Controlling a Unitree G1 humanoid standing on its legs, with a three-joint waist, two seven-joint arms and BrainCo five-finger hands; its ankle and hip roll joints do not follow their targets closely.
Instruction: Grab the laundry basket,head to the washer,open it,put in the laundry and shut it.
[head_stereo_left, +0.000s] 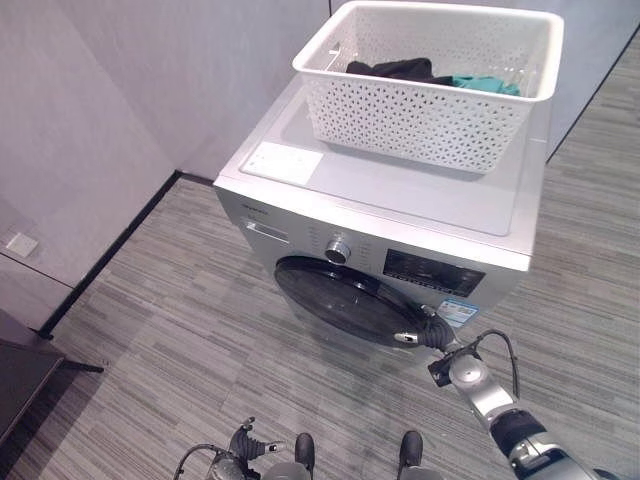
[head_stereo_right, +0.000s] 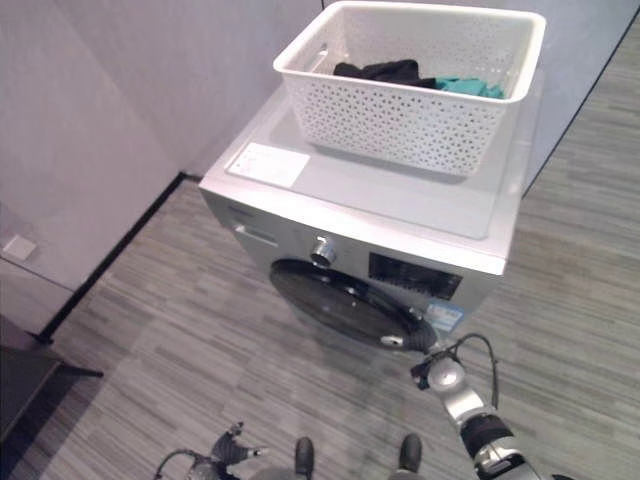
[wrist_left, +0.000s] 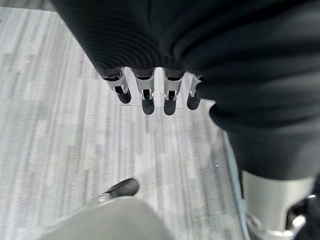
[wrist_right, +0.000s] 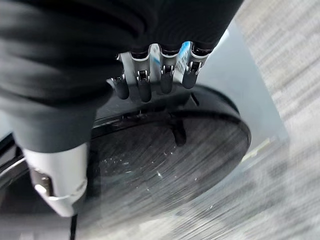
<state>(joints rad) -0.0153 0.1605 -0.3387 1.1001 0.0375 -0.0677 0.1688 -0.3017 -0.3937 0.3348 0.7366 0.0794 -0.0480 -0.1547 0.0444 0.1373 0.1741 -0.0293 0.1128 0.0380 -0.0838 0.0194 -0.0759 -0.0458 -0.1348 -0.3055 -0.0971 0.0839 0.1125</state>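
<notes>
A white perforated laundry basket (head_stereo_left: 420, 120) stands on top of the silver washer (head_stereo_left: 400, 195), with black clothing (head_stereo_left: 400, 70) and a teal garment (head_stereo_left: 487, 85) inside. The washer's round dark door (head_stereo_left: 340, 295) faces me. My right hand (head_stereo_left: 435, 335) reaches to the door's right edge. In the right wrist view its fingers (wrist_right: 150, 85) are relaxed, with their tips at the rim of the door (wrist_right: 165, 160). My left hand (wrist_left: 155, 95) hangs low over the floor, fingers relaxed and holding nothing.
A grey wall runs along the left and behind the washer. A dark piece of furniture (head_stereo_left: 20, 370) sits at the lower left. A white label (head_stereo_left: 285, 162) lies on the washer top, and a dial (head_stereo_left: 337, 249) is above the door. Striped grey floor (head_stereo_left: 180, 330) lies in front.
</notes>
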